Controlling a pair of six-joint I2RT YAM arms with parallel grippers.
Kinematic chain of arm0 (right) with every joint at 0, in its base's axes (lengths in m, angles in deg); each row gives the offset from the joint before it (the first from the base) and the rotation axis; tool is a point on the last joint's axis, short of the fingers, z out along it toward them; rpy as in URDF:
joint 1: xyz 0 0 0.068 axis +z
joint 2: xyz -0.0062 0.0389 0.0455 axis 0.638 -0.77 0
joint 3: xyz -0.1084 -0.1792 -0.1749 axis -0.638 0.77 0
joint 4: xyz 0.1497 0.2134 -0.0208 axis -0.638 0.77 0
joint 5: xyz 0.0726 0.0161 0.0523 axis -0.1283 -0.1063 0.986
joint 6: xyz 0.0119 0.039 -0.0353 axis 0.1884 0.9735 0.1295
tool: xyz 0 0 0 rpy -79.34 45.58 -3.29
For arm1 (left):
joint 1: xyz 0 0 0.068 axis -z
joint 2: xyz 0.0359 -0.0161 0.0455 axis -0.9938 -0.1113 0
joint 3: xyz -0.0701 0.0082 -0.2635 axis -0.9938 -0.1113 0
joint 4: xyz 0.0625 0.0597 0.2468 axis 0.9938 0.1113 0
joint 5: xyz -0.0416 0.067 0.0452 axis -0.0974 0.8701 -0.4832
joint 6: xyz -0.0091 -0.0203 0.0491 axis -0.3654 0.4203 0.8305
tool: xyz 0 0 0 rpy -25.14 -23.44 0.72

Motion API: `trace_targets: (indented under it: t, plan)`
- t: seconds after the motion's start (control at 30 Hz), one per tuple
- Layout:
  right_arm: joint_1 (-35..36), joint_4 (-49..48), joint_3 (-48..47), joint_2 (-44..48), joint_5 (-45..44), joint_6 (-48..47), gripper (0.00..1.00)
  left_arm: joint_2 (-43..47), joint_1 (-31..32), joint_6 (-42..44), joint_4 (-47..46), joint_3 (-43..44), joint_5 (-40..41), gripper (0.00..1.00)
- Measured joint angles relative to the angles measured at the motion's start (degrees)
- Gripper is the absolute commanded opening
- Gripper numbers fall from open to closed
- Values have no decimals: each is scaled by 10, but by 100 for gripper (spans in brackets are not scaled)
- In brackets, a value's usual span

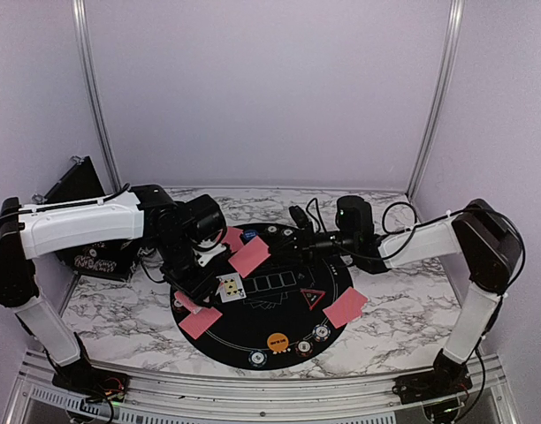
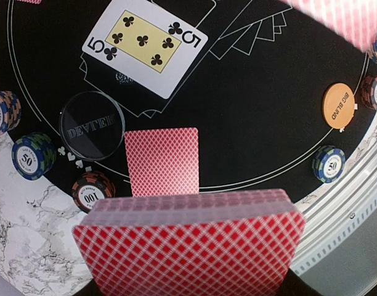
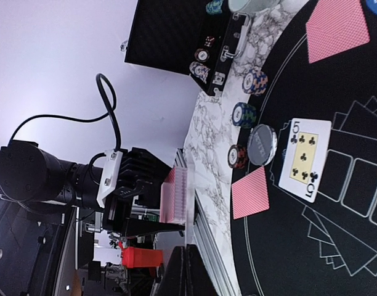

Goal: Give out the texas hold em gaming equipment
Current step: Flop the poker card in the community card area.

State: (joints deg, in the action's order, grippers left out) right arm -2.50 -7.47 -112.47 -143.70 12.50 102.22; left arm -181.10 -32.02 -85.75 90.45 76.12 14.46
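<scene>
My left gripper (image 1: 202, 281) hovers over the left rim of the round black mat (image 1: 279, 314), shut on a thick deck of red-backed cards (image 2: 188, 246). The deck (image 3: 177, 194) is held flat. Below it lies one face-down card (image 2: 162, 161). A face-up five of clubs (image 2: 145, 46) and a clear dealer disc (image 2: 91, 125) lie beside that card. Striped chips (image 2: 33, 156) sit along the mat's edge. An orange big blind disc (image 1: 278, 341) and a red triangle marker (image 1: 312, 298) rest on the mat. My right gripper (image 1: 293, 233) is shut on a red-backed card above the mat's far side.
More face-down cards (image 1: 250, 256) (image 1: 345, 306) lie round the mat. An open black case (image 1: 85, 190) with chips stands at the back left. A metal rail (image 1: 253, 397) borders the near edge. The marble tabletop (image 1: 403, 300) shows on the right.
</scene>
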Motion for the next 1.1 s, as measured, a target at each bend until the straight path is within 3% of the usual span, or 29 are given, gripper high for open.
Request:
trace_targets:
  t: [0.2,0.43,0.77,1.1]
  plan:
    - [-43,121,-9,23,-42,-148,0,0,0,0,0,-3,0,58]
    - [-40,258,-52,43,-192,-391,0,4,-1,0,0,-11,0,58]
    - [76,295,-92,32,-448,-669,0,9,-5,0,0,-12,0,58]
    - [158,258,-95,-26,-602,-831,0,12,-8,-3,-1,-19,0,58]
